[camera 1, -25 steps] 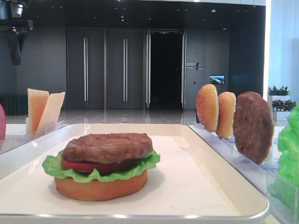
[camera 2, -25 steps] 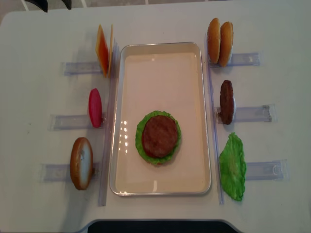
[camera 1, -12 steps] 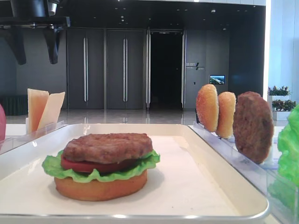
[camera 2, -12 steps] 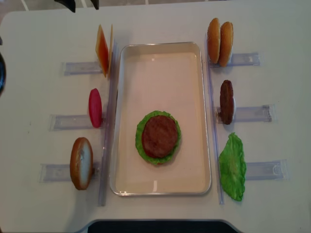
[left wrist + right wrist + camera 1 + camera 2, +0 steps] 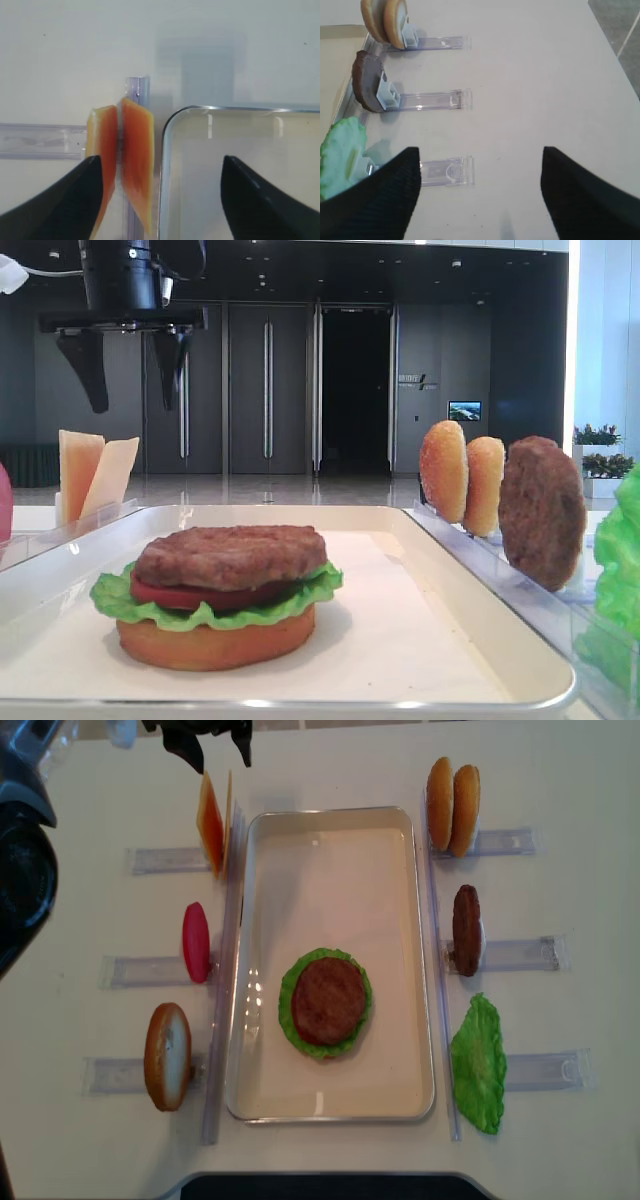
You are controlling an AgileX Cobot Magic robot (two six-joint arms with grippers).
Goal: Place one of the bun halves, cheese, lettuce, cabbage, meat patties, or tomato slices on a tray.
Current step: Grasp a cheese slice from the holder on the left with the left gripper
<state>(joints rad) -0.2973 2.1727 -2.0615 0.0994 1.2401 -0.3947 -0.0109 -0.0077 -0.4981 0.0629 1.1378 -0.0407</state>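
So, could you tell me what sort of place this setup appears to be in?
Probably a lobby or exhibition hall, not a kitchen: tall dark double doors, a small wall screen, and planters stand behind the white table of toy burger parts.

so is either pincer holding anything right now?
No. The left pincer is open above the cheese, not touching it. The right pincer is open over bare table.

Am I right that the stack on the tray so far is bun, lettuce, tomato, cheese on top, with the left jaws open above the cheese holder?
Not quite. The top layer on the tray is a meat patty, not cheese; the low exterior view shows it over the tomato slice, lettuce and bun half. Both cheese slices stand in their holder, with the left gripper open above them.
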